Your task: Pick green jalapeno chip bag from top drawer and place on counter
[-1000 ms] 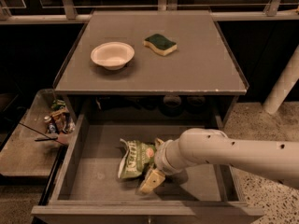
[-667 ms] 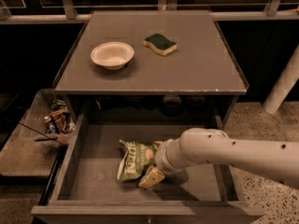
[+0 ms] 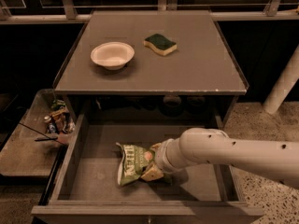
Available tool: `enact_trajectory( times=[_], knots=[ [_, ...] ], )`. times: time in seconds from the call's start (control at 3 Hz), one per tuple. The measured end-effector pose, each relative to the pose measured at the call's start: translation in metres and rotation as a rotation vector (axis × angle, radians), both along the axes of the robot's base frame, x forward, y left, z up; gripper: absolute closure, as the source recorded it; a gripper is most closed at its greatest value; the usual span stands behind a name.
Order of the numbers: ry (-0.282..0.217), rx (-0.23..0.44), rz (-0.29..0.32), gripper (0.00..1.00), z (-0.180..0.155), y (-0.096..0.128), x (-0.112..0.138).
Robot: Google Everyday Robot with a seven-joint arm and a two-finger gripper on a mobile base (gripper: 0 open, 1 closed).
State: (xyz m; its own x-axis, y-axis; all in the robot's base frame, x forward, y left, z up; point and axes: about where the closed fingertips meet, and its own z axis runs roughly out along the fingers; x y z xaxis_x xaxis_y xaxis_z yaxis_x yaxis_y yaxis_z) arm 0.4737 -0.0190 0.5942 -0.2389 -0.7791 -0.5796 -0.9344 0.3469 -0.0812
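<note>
The green jalapeno chip bag [image 3: 132,162] lies crumpled on the floor of the open top drawer [image 3: 93,181], left of its middle. My gripper [image 3: 153,161] reaches in from the right on a thick white arm [image 3: 224,153] and sits at the bag's right end, touching it. The bag rests on the drawer floor. The counter [image 3: 196,69] is the flat grey-brown cabinet top above the drawer.
A white bowl [image 3: 112,55] and a green-and-yellow sponge [image 3: 160,44] sit on the counter. A lower side tray [image 3: 23,148] at the left holds small clutter [image 3: 58,118]. A white post [image 3: 282,85] stands at the right.
The gripper has shifted very slightly at the bag's right end. The bag has turned and shifted slightly on the drawer floor.
</note>
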Motion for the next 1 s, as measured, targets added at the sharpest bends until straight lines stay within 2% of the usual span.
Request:
enact_trajectory(
  times=[0.33, 0.67, 1.0],
  knots=[
    [0.0, 0.0, 0.0, 0.88, 0.0, 0.0, 0.0],
    [0.002, -0.002, 0.001, 1.0, 0.001, 0.0, 0.0],
    [-0.002, 0.006, -0.004, 1.0, 0.013, -0.006, 0.001]
  ],
)
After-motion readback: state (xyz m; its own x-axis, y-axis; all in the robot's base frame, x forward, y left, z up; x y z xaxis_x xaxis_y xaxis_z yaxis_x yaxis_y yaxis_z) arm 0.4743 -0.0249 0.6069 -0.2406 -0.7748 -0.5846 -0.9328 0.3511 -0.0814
